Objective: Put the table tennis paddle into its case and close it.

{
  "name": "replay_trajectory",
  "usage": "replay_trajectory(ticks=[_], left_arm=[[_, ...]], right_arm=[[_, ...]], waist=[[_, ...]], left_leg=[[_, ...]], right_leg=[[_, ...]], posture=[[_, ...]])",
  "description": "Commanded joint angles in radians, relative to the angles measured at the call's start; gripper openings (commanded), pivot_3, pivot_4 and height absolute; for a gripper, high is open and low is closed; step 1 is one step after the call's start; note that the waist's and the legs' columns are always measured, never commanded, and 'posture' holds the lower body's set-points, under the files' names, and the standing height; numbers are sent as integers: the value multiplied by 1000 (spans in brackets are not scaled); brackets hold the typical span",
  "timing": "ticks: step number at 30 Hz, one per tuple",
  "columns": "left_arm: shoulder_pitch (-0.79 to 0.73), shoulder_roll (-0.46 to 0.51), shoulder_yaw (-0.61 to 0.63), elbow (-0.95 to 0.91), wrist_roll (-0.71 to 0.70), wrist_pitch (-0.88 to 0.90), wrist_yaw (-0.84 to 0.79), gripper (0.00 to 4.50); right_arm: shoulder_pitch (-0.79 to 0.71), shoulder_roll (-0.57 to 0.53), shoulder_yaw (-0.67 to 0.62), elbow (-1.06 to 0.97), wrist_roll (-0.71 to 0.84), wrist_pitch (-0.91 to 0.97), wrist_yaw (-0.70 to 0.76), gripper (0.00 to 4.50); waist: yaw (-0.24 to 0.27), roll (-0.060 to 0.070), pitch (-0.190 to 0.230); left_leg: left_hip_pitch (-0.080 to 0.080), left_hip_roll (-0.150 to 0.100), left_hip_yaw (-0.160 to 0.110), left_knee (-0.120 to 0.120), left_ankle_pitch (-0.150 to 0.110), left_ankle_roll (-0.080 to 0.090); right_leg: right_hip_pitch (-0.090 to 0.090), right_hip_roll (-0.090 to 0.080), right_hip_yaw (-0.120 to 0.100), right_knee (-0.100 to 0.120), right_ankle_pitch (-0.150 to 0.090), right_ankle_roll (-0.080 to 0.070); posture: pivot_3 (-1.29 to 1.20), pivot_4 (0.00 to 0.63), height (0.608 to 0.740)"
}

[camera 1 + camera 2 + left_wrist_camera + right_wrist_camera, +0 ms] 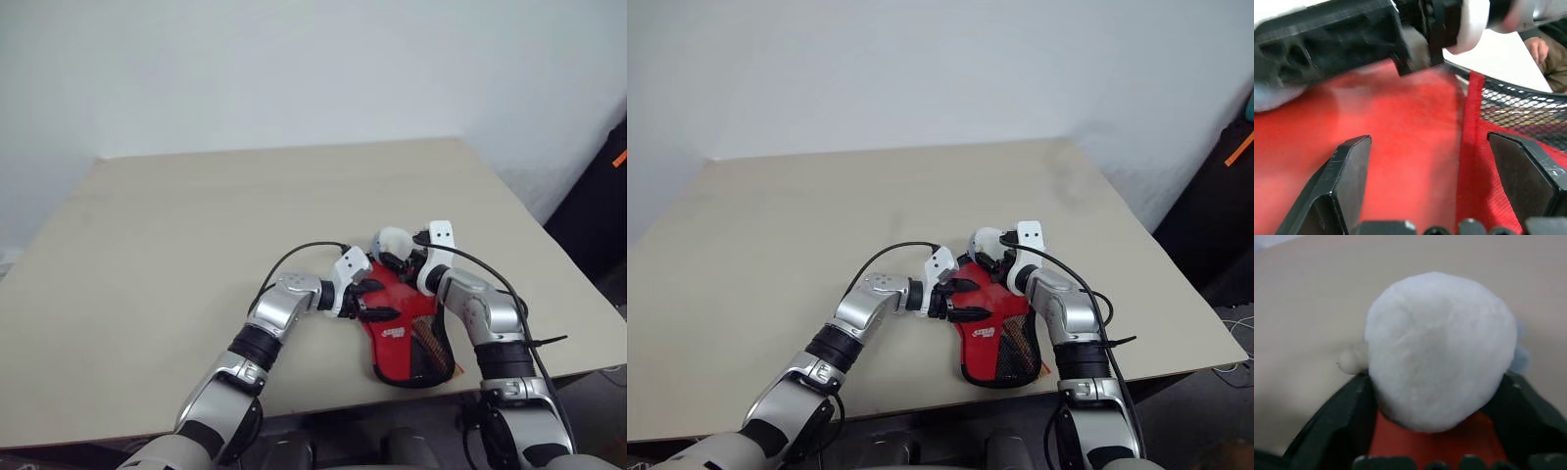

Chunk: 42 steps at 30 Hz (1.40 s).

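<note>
The case (397,323) lies flat near the table's front edge, with its red logo panel and black mesh (431,345) facing up. A light brown striped piece under the mesh looks like the table tennis paddle's handle (427,339); the blade is hidden. My left gripper (372,302) hovers open just over the red panel (1410,127), one finger (1347,176) on each side of the panel's seam. My right gripper (398,258) is at the case's far end. Its fingers (1352,396) press both sides of a white fluffy ball (1437,347).
The beige table (196,215) stretches far and left of the case. Its front edge runs just below the case, and its right edge is close to my right arm. A black cable (294,257) loops over my left wrist. A person's hand (1540,51) shows beyond the table.
</note>
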Motion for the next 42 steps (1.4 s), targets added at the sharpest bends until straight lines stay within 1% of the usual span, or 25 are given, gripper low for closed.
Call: replay_trajectory(ticks=[1, 3, 4, 6, 7, 13, 17, 24, 29, 33, 35, 39, 42], left_arm=[[10, 30, -62, 84, 107, -45, 48, 4045], [12, 33, -71, 95, 116, -57, 40, 4045], [13, 31, -68, 97, 113, -52, 37, 4045], [12, 27, -63, 99, 111, -43, 35, 4045], [11, 26, -63, 101, 114, -39, 38, 4045], [11, 23, -71, 107, 125, -37, 37, 4045], [18, 25, -79, 95, 122, -27, 19, 4045], [15, 23, -81, 104, 123, -28, 19, 4045], [17, 14, -87, 108, 124, -28, 15, 4045], [25, 12, -93, 99, 124, -25, 8, 4045], [26, 13, -95, 100, 125, -25, 4, 4045], [25, 10, -93, 105, 126, -26, 6, 4045], [32, 9, -95, 95, 125, -18, 4, 4045]], right_arm=[[-38, 3, -45, -1, 25, -39, -15, 2165], [-37, 5, -46, -6, 25, -48, -17, 1526], [-37, 5, -47, -9, 24, -49, -19, 1120], [-34, 3, -47, -11, 20, -50, -24, 645], [-34, -1, -58, -1, 17, -51, -38, 510], [-24, -33, -107, 62, -4, -80, -108, 504], [14, -57, -124, 94, -21, -109, -145, 503], [149, -105, -190, -77, 24, -75, -155, 500], [244, -177, -272, -190, 68, -25, -155, 495], [346, -244, -344, -323, 143, 20, -99, 495], [421, -289, -383, -399, 195, 49, -47, 495], [608, -374, -399, -581, 286, 85, 96, 494], [752, -428, -396, -708, 334, 95, 187, 494]], waist=[[0, 0, 0], [0, 1, -1], [-1, 1, -1], [-1, 1, -1], [-1, 1, -1], [0, 2, -1], [1, 3, -2], [6, 4, -3], [8, 4, -3], [12, 4, -3], [15, 4, -3], [31, 3, -3], [29, 0, -2]], left_leg=[[0, 0, 0, 0, 0, 0], [1, 0, 0, 0, 0, 0], [1, 0, 0, 0, 0, 0], [1, 0, 0, 0, 0, 0], [1, 0, 0, 0, 0, 0], [1, 0, 0, 0, 0, 0], [1, 0, 0, 0, 0, 0], [0, -1, 0, 0, 0, 0], [0, -1, 0, 0, 0, 0], [0, -1, 0, 1, 0, 0], [-1, -1, 0, 1, 0, 0], [-1, -1, 0, 1, 0, 0], [-1, -1, 0, 1, -1, 0]], right_leg=[[0, 0, 0, 0, 0, 0], [0, 0, 0, 0, 0, 0], [0, 0, 0, 0, 0, 0], [0, 0, 0, 0, 0, 0], [0, 0, 0, 0, 0, 0], [1, 0, 0, 0, 0, 0], [1, 0, 0, 0, 0, 0], [2, 0, 0, -1, 0, 0], [2, 0, 0, -1, 0, 0], [2, -1, 0, -1, -1, 0], [2, -1, 0, -2, -1, 0], [1, -1, 0, -2, -3, -2], [1, -1, 0, -2, -3, -2]], posture=[[0, 0, 740], [0, 0, 740], [0, 0, 740], [0, 0, 740], [0, 0, 740], [0, 0, 740], [0, 0, 740], [0, 0, 740], [0, 0, 740], [0, 0, 740], [0, 0, 740], [0, 0, 740], [0, 0, 740]])
